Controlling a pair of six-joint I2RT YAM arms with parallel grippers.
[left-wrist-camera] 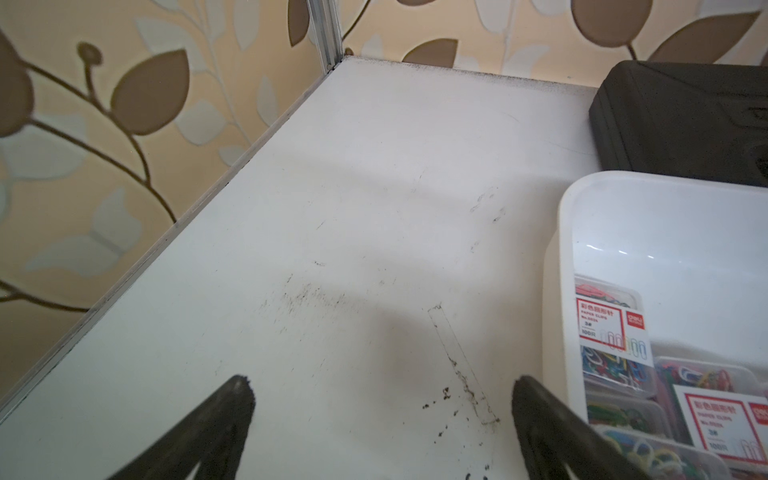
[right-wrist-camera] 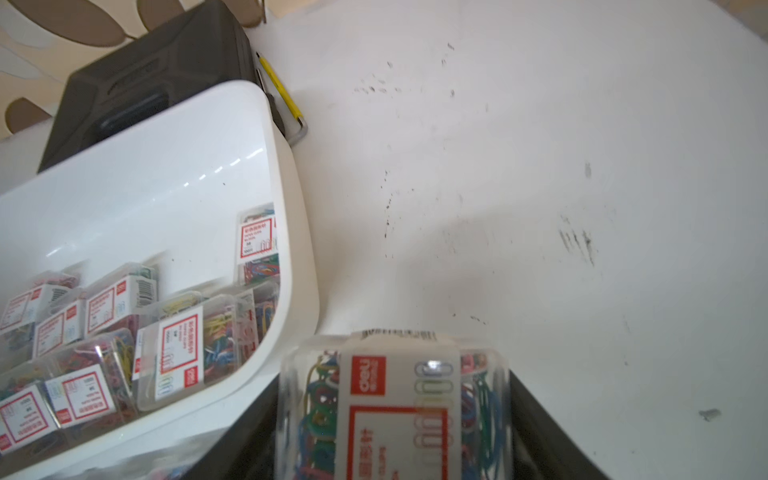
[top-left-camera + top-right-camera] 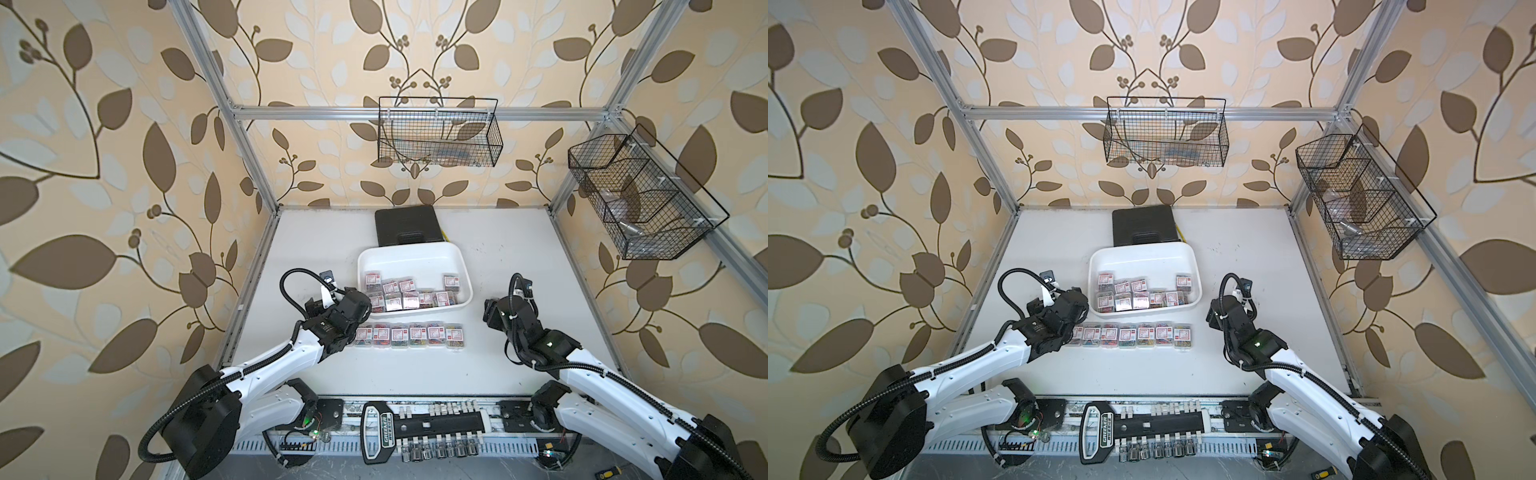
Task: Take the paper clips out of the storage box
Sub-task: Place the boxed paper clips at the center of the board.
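As seen from above, counted seven boxes of paper clips (image 3: 1126, 334) rowed on the table (image 3: 1246, 257) toward its near edge, about ten more in the mid-table storage box (image 3: 1142, 253). Caught only by right wrist view: right hand (image 2: 397, 436) pinching one clip box (image 2: 395, 374). Found left hand (image 1: 382, 386) spread.

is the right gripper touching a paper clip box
Touching. In the right wrist view the right gripper clamps the paper clip box, fingers against both sides.
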